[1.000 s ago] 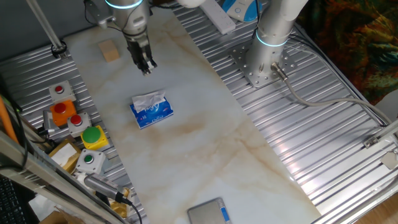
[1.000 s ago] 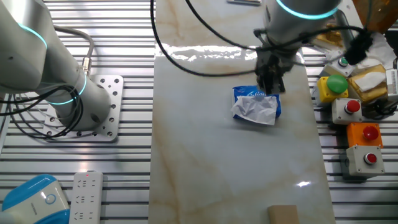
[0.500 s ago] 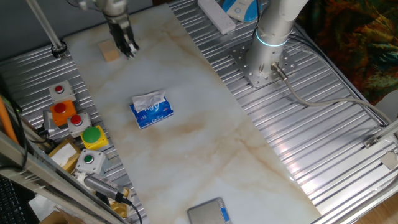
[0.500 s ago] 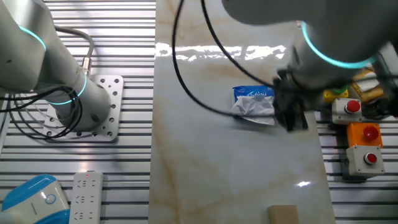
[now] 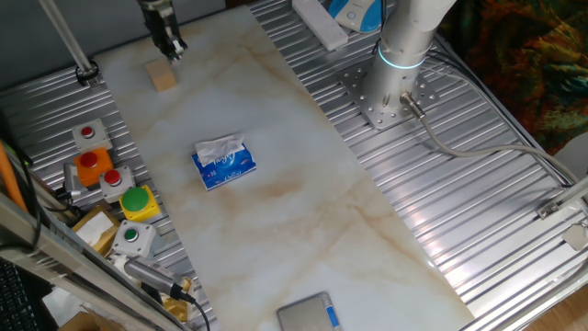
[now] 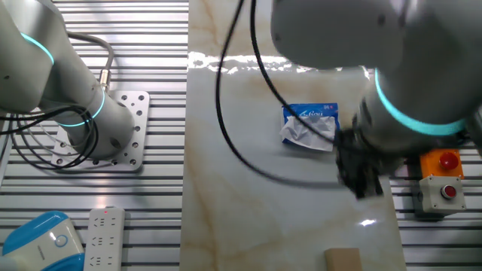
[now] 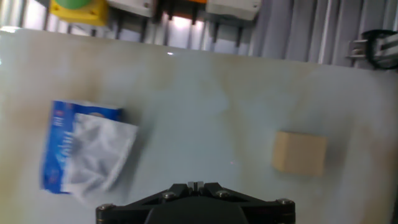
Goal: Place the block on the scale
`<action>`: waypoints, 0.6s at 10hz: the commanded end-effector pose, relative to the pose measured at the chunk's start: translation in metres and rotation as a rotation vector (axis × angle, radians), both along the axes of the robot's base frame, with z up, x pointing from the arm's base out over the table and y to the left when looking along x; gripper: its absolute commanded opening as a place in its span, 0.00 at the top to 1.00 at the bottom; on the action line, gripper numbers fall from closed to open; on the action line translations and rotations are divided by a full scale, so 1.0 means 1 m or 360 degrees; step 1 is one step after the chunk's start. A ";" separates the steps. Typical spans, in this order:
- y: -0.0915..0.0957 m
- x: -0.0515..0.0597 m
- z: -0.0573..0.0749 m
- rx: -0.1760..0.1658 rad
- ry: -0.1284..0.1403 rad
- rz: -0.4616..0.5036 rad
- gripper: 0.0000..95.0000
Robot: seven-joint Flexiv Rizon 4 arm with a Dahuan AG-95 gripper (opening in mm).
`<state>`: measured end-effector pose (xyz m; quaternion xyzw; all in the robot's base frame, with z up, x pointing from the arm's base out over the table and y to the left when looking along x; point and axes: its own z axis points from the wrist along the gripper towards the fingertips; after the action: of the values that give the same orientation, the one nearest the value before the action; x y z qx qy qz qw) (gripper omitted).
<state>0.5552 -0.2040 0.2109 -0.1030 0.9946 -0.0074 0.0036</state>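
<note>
The block [image 5: 163,76] is a small tan wooden cuboid lying flat on the marble table near its far-left corner; it also shows in the other fixed view [image 6: 343,260] and in the hand view [image 7: 300,152]. The scale [image 5: 308,313], a grey slab with a blue strip, lies at the table's near edge, far from the block. My gripper [image 5: 171,47] hangs high in the air between the tissue pack and the block, not touching it; in the other fixed view [image 6: 363,179] it is blurred. In the hand view its fingertips [image 7: 195,185] are pressed together and hold nothing.
A blue-and-white tissue pack [image 5: 223,162] lies mid-table between block and scale, also in the hand view [image 7: 84,152]. Button boxes [image 5: 112,179] line the table's left side. A second arm's base [image 5: 390,87] stands on the ribbed metal to the right.
My gripper has travelled from above the tissue pack toward the table's far-left corner and now hangs high between the pack and the block. The block, tissue pack and scale have not moved.
</note>
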 end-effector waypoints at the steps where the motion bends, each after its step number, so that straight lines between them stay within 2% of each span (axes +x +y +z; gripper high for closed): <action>1: -0.009 0.010 0.007 -0.0015 0.0002 0.0017 1.00; 2: -0.015 0.011 0.011 -0.0014 -0.0002 0.0027 1.00; 6: -0.016 0.010 0.011 -0.0012 -0.0034 0.0012 1.00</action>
<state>0.5631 -0.2197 0.2221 -0.1066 0.9941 -0.0138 0.0168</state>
